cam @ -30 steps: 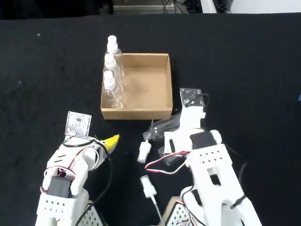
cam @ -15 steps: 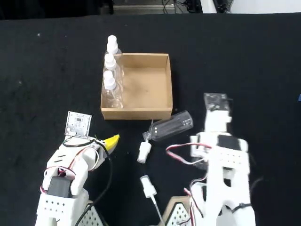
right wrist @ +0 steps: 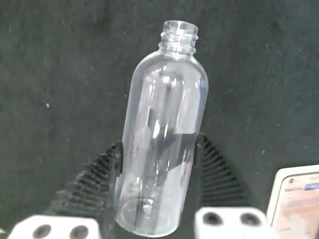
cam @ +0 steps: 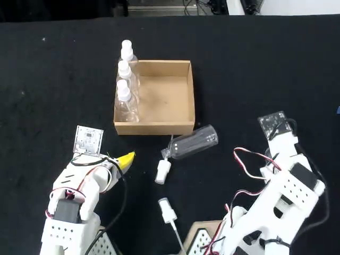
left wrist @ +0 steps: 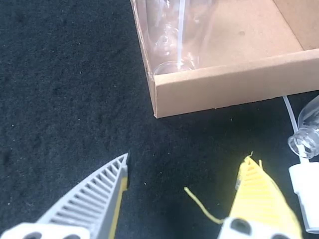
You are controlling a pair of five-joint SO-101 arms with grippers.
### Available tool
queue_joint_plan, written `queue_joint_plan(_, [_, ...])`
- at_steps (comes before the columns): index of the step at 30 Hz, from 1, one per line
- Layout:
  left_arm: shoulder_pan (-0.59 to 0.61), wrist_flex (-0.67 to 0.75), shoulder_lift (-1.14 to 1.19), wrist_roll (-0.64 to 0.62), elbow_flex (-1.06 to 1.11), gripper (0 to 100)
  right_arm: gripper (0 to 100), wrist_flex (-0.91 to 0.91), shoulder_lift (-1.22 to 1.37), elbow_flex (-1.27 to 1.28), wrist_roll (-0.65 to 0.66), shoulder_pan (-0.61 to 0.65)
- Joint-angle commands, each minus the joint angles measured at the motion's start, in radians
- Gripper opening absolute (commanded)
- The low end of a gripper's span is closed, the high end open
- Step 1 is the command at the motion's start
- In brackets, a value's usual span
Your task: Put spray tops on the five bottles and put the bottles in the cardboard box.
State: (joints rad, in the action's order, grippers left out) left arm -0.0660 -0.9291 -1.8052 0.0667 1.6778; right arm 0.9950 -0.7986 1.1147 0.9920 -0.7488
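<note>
The cardboard box point(cam: 183, 95) stands at the middle of the table, with three capped clear bottles point(cam: 126, 101) in a row along its left wall. An uncapped bottle point(cam: 192, 142) lies on its side just in front of the box. A loose spray top point(cam: 163, 170) lies by its neck, and another spray top point(cam: 169, 212) with a tube lies nearer the front. My right gripper point(right wrist: 159, 149) is shut on a second uncapped bottle point(right wrist: 167, 109); the right arm point(cam: 281, 186) is at the right. My left gripper point(left wrist: 187, 159) is open over bare cloth, short of the box corner point(left wrist: 154, 99).
A black cloth point(cam: 265, 64) covers the table. In the left wrist view the lying bottle's neck point(left wrist: 305, 137) and the spray top point(left wrist: 306, 181) sit beside the yellow finger point(left wrist: 259, 194). A white card-like item point(right wrist: 296, 199) shows beside the right gripper.
The right arm has swung from the table's middle out to the right, uncovering the bottle lying in front of the box. The left arm has not moved.
</note>
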Motion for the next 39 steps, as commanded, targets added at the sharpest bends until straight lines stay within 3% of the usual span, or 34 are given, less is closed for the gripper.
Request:
queue_joint_plan(1, [0.007,0.000,-0.011,0.006,0.022,32,22.0,0.032,-0.008,-0.047,0.052,-0.032])
queue_joint_plan(8, [0.045,0.000,-0.011,0.006,0.022,32,24.4,0.308,0.050,-0.257,-0.044,-0.002])
queue_joint_plan(19, [0.054,0.000,-0.011,0.006,0.022,32,30.8,0.566,0.642,-0.742,-0.087,0.011])
queue_joint_plan(25, [0.054,0.000,-0.011,0.006,0.022,32,31.0,0.508,0.739,-0.739,-0.086,0.018])
queue_joint_plan(37, [0.053,0.000,-0.011,0.006,0.022,32,30.6,0.169,0.736,-0.460,-0.135,0.098])
queue_joint_plan(39, [0.054,0.000,-0.011,0.006,0.022,32,25.0,0.155,0.737,-0.456,-0.157,0.098])
